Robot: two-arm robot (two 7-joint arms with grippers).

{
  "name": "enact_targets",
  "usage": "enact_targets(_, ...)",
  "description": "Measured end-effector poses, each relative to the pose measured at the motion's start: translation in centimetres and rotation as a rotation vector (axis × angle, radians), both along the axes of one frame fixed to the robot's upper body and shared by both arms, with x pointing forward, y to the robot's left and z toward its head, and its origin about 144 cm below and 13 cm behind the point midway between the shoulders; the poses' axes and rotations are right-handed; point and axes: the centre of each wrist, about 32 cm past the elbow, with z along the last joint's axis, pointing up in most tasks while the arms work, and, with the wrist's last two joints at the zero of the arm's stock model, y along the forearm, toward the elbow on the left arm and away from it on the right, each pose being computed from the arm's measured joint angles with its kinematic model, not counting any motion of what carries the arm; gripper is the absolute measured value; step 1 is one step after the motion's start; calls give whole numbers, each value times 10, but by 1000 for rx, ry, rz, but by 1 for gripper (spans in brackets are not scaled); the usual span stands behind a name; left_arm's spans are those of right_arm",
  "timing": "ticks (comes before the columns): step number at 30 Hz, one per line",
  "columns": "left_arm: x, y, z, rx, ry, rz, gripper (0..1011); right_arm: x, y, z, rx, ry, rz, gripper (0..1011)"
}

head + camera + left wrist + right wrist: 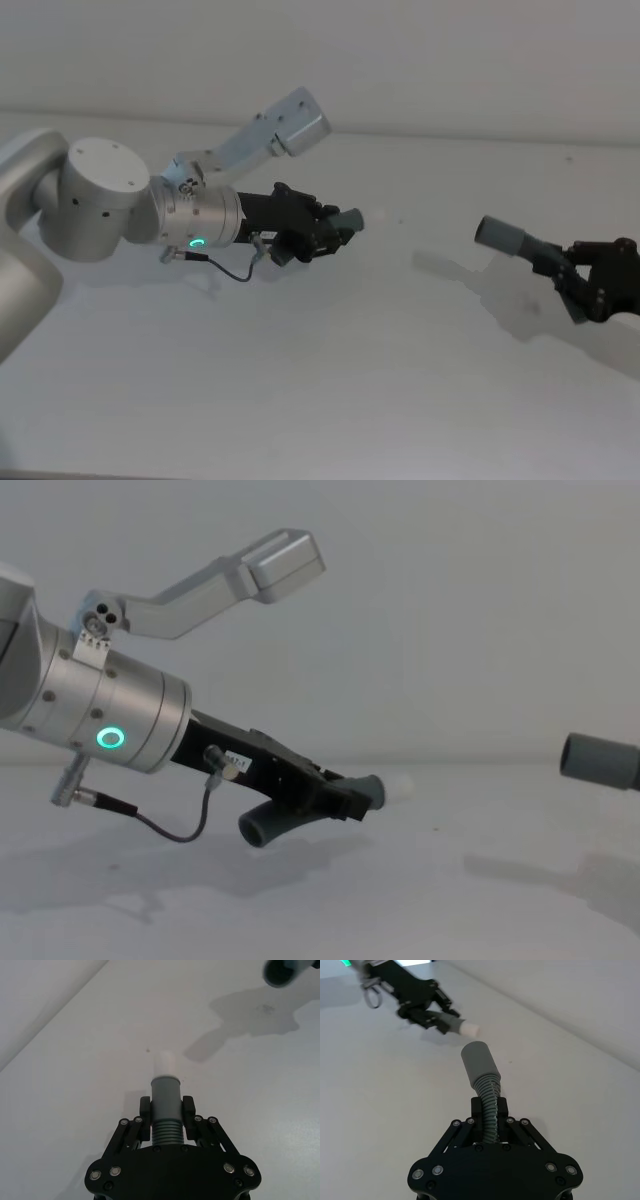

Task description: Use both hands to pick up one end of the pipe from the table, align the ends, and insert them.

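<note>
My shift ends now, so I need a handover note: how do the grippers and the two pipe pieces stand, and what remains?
Left gripper: shut on the elbow, held above the table, with the white stub pointing toward the robot's right.
Right gripper: shut on the ribbed part of the grey tube, also off the table, with its open mouth facing the left gripper.
Done: both pieces are picked up.
Left: a clear gap separates the ends. Line them up and push the stub into the tube's mouth.
</note>
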Motion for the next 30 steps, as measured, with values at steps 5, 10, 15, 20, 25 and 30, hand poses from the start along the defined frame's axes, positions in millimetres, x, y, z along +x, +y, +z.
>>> enact_targets(5,1,2,3,4,4,-16,368,5,-10,4,-5,14,92,160)
enact_targets(10,2,2,5,7,6,-32,368,9,-17,7,-14,29,161,160)
enact_targets(15,4,3,7,9,9,-59,368,13,-24,11,-22,46,229,160)
enact_targets(20,6,3,10,12,10,-98,368,15,-28,12,-26,58,264,159)
enact_targets(25,9,2,14,20,10,-157,368,16,-32,14,-29,66,291,159)
enact_targets(30,11,0,18,29,10,-225,368,17,-33,15,-32,70,307,158)
